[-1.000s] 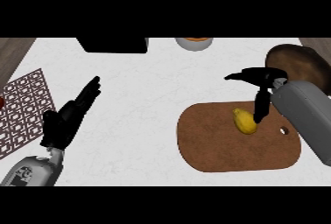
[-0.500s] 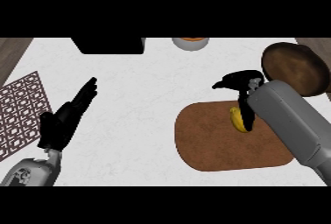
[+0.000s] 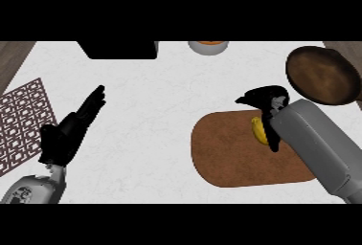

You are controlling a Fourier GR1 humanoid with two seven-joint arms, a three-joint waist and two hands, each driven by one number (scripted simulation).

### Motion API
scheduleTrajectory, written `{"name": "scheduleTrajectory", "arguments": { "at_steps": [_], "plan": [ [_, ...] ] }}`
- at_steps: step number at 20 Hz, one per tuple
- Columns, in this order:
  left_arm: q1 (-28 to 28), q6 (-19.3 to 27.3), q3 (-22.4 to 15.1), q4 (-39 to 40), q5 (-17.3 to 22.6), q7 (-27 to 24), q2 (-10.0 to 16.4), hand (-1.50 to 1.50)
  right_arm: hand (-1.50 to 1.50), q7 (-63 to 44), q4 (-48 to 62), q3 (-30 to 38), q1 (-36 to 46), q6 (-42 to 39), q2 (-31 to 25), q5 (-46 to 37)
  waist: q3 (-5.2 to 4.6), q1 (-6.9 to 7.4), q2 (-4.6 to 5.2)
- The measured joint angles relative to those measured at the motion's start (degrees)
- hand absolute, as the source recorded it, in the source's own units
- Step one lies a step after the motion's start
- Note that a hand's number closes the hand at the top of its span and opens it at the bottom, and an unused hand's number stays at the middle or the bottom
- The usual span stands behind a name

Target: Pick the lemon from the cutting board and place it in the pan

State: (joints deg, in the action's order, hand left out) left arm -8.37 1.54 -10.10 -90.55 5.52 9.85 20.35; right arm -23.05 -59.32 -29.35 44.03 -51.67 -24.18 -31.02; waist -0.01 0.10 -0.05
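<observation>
The yellow lemon [image 3: 259,130] lies on the brown cutting board [image 3: 233,162], near its far right part. My right hand [image 3: 265,98] hangs over the lemon's far end. One of its fingers [image 3: 273,139] runs down the lemon's right side, and the lemon's right half is hidden behind it and the grey forearm. The fingers are spread, not closed round the fruit. The dark brown pan [image 3: 324,74] sits at the far right, beyond the board. At the left, my left hand [image 3: 69,133] rests open with its fingers straight, pointing away.
A patterned trivet [image 3: 21,119] lies at the left edge beside my left hand. A black box [image 3: 120,49] and a grey bowl [image 3: 208,47] with something orange in it stand along the far edge. White counter lies between the hands.
My right hand has come down and left from beside the pan onto the lemon. The lemon stays on the board. The left hand has hardly moved.
</observation>
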Motion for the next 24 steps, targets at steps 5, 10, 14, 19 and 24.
{"name": "scheduleTrajectory", "arguments": {
  "at_steps": [5, 10, 14, 19, 24],
  "plan": [
    [-0.11, -1.27, 1.47, -1.3, -0.87, 1.78, -0.91, 0.0, -1.5, 2.52, 0.96, 0.62, -2.51, 1.74, 0.87, -5.15, 0.01, 0.16, 0.06],
    [0.82, -1.91, 2.03, -3.23, -2.4, 3.1, -2.45, 0.0, -1.5, 4.34, 0.55, 1.92, -5.58, 3.31, 1.71, -9.24, 0.01, 0.16, 0.06],
    [1.22, -2.72, 2.8, -2.02, -3.59, 1.45, -3.58, 0.0, 1.5, 7.32, 3.77, 2.16, -5.84, 4.55, 2.92, -12.66, -0.02, 0.24, 0.07],
    [-0.21, -3.0, 3.26, -1.62, -4.42, 2.5, -4.54, 0.0, 1.5, 12.84, 4.83, 0.72, -5.65, 6.02, 2.36, -15.99, -0.35, 0.35, -0.35],
    [0.16, -4.08, 4.1, -0.53, -4.52, 1.5, -4.81, 0.0, 1.5, 15.71, 4.52, 0.43, -6.09, 5.59, 2.09, -17.79, -0.47, 0.27, -0.59]
  ]
}}
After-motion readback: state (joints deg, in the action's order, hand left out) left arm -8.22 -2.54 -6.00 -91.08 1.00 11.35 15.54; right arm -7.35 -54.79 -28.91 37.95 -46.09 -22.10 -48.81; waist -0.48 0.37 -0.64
